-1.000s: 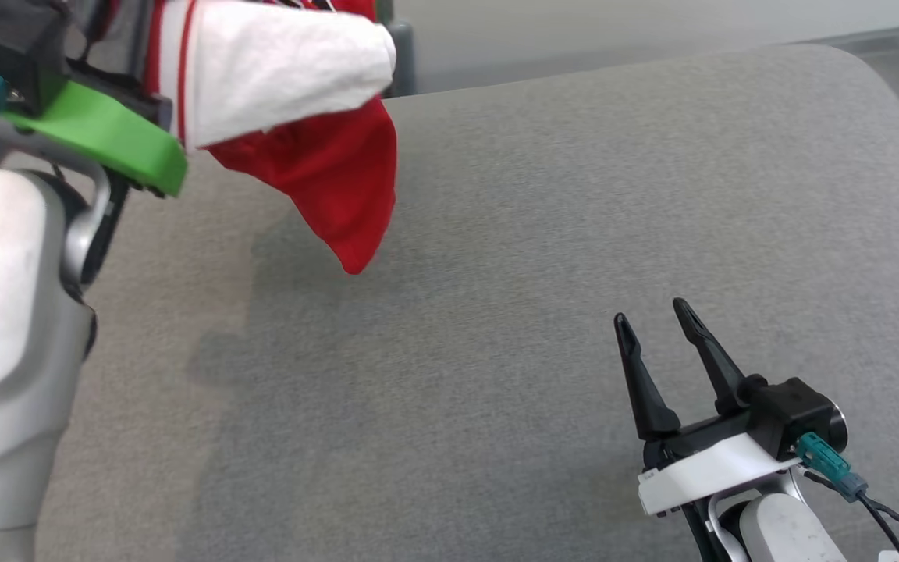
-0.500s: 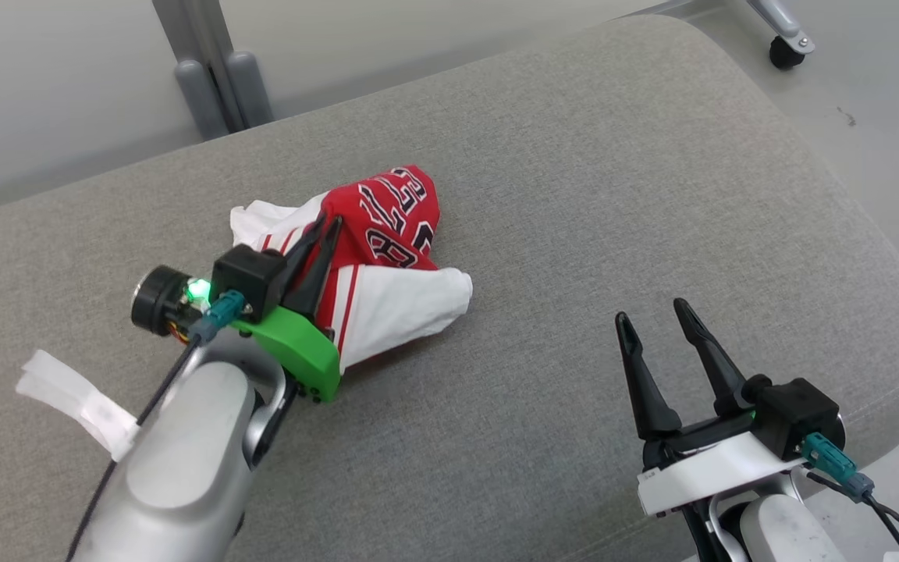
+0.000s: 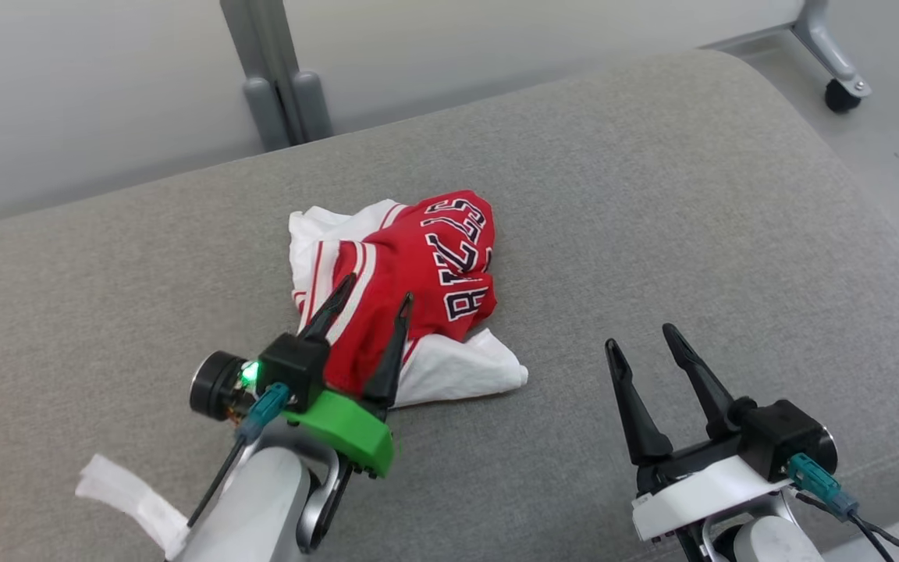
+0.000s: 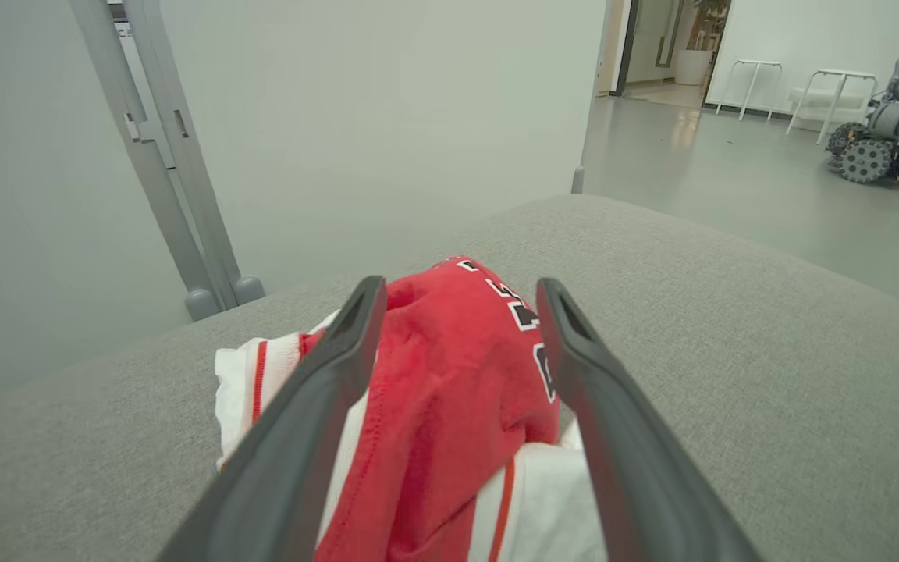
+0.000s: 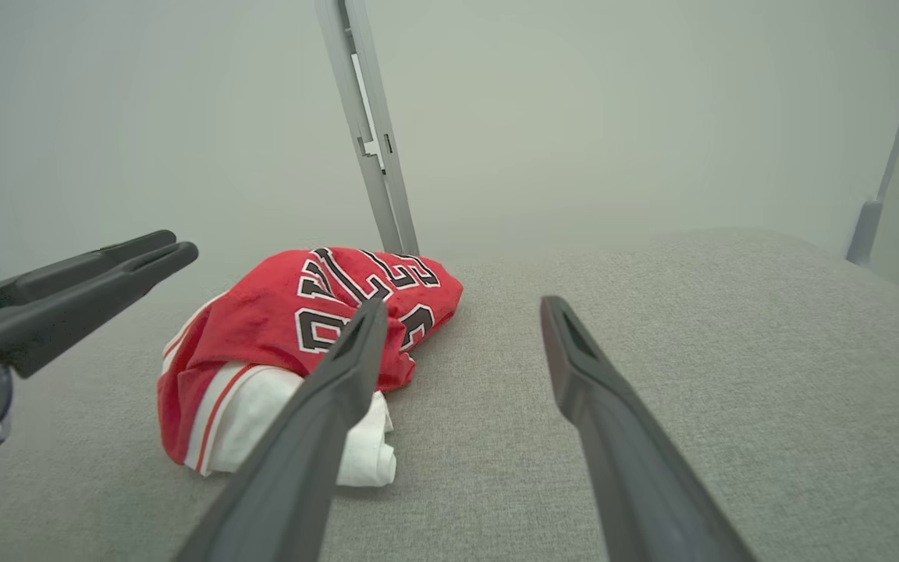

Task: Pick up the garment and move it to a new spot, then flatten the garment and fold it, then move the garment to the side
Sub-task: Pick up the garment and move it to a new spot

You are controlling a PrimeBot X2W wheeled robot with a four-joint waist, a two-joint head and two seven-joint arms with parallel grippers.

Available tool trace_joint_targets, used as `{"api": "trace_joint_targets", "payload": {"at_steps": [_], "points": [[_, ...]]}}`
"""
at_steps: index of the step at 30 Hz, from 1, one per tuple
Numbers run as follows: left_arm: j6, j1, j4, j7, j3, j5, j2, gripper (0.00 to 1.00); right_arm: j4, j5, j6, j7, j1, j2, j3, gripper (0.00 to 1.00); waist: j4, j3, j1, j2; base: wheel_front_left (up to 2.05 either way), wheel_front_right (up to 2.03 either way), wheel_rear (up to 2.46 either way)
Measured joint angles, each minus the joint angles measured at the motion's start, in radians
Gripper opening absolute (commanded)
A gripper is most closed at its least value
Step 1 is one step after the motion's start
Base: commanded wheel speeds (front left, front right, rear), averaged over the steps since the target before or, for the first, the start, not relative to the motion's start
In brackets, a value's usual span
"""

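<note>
Garment (image 3: pixel 410 289): red-and-white jersey, crumpled in a heap, lying centre frame on the grey cushion (image 3: pixel 691 195) in your head view, black-and-white lettering facing up. Your left end effector (image 3: pixel 378 287) is spread, straddling the heap's near side. The left wrist view has red cloth sitting between its two fingers (image 4: pixel 325 406), nothing pinched. Can't tell whether they touch the fabric. Your right end effector (image 3: pixel 640 336) is lower right, also spread and empty, over bare cushion and apart from the jersey. Grey post (image 3: pixel 278 78) stands behind the cushion at upper left, and a caster (image 3: pixel 840 94) is on the floor at upper right.
</note>
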Motion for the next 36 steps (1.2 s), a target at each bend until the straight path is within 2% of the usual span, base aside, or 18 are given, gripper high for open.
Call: {"api": "trace_joint_targets", "payload": {"at_steps": [6, 11, 16, 21, 25, 36], "points": [[0.053, 0.156, -0.179, -0.002, 0.114, 0.037, 0.026, 1.00, -0.020, -0.040, 0.000, 0.000, 0.016, 0.000, -0.027, 1.00, 0.063, -0.038, 0.0000, 0.0000, 0.00, 0.00, 0.00], [0.074, 0.291, -0.262, -0.002, 0.236, 0.051, 0.040, 1.00, -0.031, -0.050, 0.000, 0.000, 0.046, 0.000, -0.053, 1.00, 0.117, -0.071, 0.0000, 0.0000, 0.00, 0.00, 0.00], [0.054, 0.409, -0.317, -0.002, 0.341, 0.063, 0.026, 1.00, -0.034, -0.049, 0.000, 0.000, 0.074, 0.000, -0.069, 1.00, 0.155, -0.109, 0.0000, 0.0000, 0.00, 0.00, 0.00], [0.027, 0.501, -0.339, -0.002, 0.417, 0.086, -0.012, 1.00, -0.038, -0.048, 0.000, 0.000, 0.092, -0.001, -0.086, 1.00, 0.179, -0.143, 0.0000, 0.0000, 0.00, 0.00, 0.00], [-0.003, 0.526, -0.333, -0.002, 0.452, 0.098, -0.032, 1.00, -0.035, -0.048, 0.000, 0.000, 0.103, -0.001, -0.090, 1.00, 0.191, -0.157, 0.0000, 0.0000, 0.00, 0.00, 0.00], [-0.032, 0.528, -0.328, -0.002, 0.521, 0.130, -0.049, 1.00, -0.032, -0.050, 0.000, 0.000, 0.104, -0.001, -0.084, 1.00, 0.183, -0.164, 0.0000, 0.0000, 0.00, 0.00, 0.00]]}}
